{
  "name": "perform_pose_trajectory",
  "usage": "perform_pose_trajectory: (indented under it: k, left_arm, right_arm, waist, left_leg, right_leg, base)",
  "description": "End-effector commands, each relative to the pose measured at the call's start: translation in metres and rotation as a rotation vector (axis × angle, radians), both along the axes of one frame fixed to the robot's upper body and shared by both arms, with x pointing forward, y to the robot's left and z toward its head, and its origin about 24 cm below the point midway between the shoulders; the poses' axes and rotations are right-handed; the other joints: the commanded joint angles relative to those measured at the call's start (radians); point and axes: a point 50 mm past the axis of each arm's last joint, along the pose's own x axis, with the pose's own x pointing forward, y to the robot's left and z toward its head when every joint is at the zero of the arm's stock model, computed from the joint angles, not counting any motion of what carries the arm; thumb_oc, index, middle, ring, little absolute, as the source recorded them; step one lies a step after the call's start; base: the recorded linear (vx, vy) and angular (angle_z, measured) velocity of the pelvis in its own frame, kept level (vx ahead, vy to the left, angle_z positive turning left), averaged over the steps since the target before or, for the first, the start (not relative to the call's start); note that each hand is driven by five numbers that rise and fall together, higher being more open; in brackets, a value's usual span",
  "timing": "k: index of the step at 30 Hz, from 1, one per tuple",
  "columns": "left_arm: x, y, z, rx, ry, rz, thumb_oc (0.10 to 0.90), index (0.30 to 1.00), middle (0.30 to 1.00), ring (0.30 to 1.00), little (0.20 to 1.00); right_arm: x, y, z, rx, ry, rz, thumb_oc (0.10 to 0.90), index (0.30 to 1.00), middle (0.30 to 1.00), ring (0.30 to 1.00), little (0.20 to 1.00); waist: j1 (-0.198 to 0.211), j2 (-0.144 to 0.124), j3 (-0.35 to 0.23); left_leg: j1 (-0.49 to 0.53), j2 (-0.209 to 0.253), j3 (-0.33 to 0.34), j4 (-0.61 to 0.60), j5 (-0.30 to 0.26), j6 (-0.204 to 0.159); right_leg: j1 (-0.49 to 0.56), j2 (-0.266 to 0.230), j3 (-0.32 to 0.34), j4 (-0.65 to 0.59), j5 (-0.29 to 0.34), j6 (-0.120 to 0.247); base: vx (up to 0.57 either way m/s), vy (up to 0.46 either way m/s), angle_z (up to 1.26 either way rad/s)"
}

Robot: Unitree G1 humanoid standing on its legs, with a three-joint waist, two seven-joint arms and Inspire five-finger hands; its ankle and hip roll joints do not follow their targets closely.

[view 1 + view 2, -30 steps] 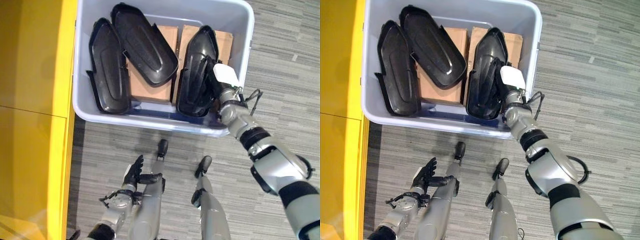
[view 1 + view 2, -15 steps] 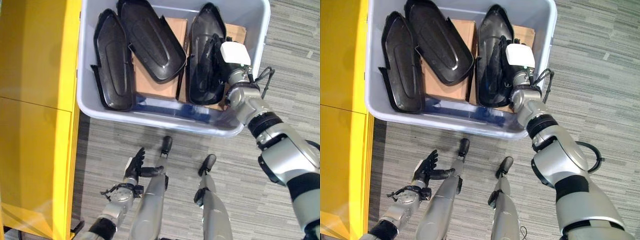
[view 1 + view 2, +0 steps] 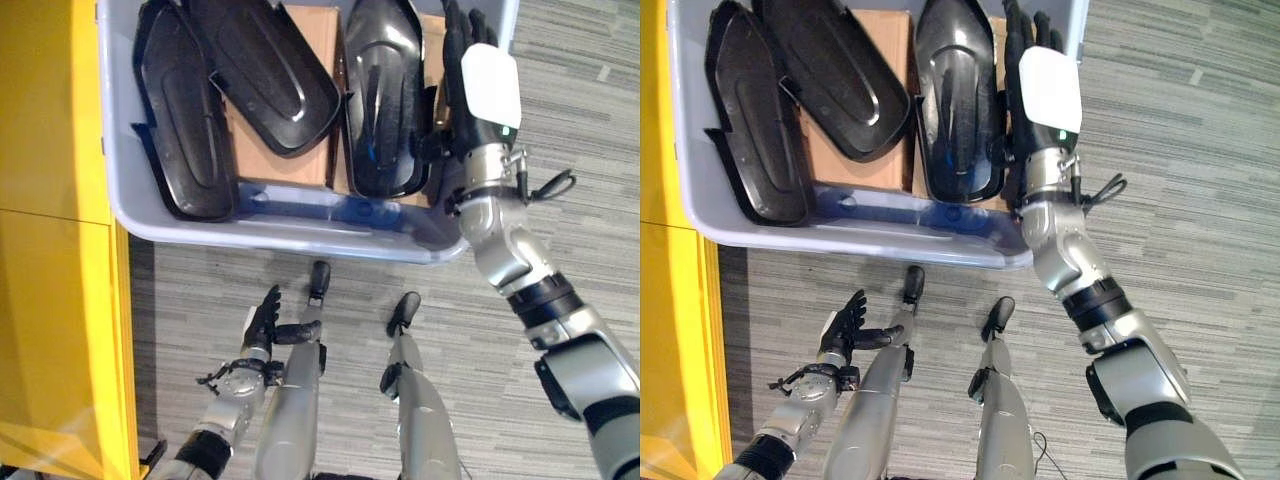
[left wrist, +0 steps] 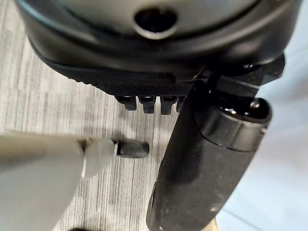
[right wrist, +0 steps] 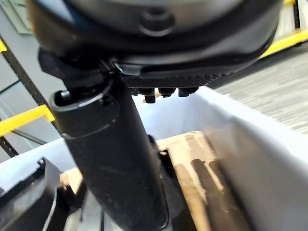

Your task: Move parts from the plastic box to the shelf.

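The left hand (image 3: 262,325) is being held low over the carpet (image 3: 560,120), fingers straight and spread, nothing gripped. Beyond it, three black parts (image 3: 385,100) are being kept in one grey plastic box (image 3: 300,232), lying on two cardboard cartons (image 3: 285,160). The right hand (image 3: 470,90) is being held over the box's right side, fingers extended and open, beside the rightmost part; contact cannot be told.
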Motion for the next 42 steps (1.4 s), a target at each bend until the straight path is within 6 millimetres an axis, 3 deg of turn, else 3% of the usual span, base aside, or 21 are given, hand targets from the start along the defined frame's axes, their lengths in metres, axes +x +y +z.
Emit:
perform_pose_trajectory:
  k: [1,13,25,34,42]
  left_arm:
    - [-0.019,0.02,-0.005,0.073,0.01,0.035,0.9,1.0,1.0,1.0,1.0]
    - [-0.029,0.027,-0.01,0.095,0.032,0.042,0.9,1.0,1.0,1.0,1.0]
    - [-0.036,0.029,-0.018,0.098,0.064,0.036,0.9,1.0,1.0,1.0,1.0]
    - [-0.037,0.027,-0.019,0.083,0.065,0.032,0.9,1.0,1.0,1.0,1.0]
    - [-0.034,0.023,-0.019,0.074,0.055,0.036,0.9,1.0,1.0,1.0,1.0]
  right_arm:
    - [-0.025,0.011,0.046,-0.08,-0.269,0.063,0.9,1.0,1.0,1.0,1.0]
    - [-0.048,0.027,0.007,-0.207,-0.193,0.208,0.9,1.0,1.0,1.0,1.0]
    - [-0.052,0.055,-0.019,-0.424,-0.082,0.33,0.9,1.0,1.0,1.0,1.0]
    - [-0.04,0.072,-0.042,-0.492,0.02,0.359,0.9,1.0,1.0,1.0,1.0]
    - [-0.026,0.069,-0.057,-0.443,0.086,0.292,0.9,1.0,1.0,1.0,1.0]
  waist:
    - [0.001,-0.031,-0.012]
    - [-0.014,-0.053,-0.012]
    - [-0.009,-0.065,-0.012]
    - [-0.001,-0.061,-0.012]
    - [0.001,-0.054,-0.012]
  left_leg:
    - [0.062,-0.021,0.02,0.069,-0.121,0.025]
    - [0.074,-0.014,0.027,0.061,-0.122,0.027]
    - [0.072,-0.012,0.028,0.063,-0.126,0.028]
    - [0.067,-0.011,0.025,0.062,-0.124,0.028]
    - [0.06,-0.012,0.023,0.058,-0.122,0.029]
  right_leg:
    - [0.091,-0.022,0.026,0.035,0.008,0.017]
    - [0.094,-0.018,0.029,0.034,0.011,0.021]
    - [0.09,-0.014,0.03,0.035,0.011,0.023]
    - [0.084,-0.012,0.027,0.036,0.009,0.022]
    - [0.075,-0.012,0.028,0.038,0.01,0.021]
  base:
    - [0.0,-0.028,-0.06]
    - [0.0,-0.005,-0.03]
    - [0.0,0.0,0.0]
    - [0.0,0.0,0.0]
    - [0.0,0.0,0.0]
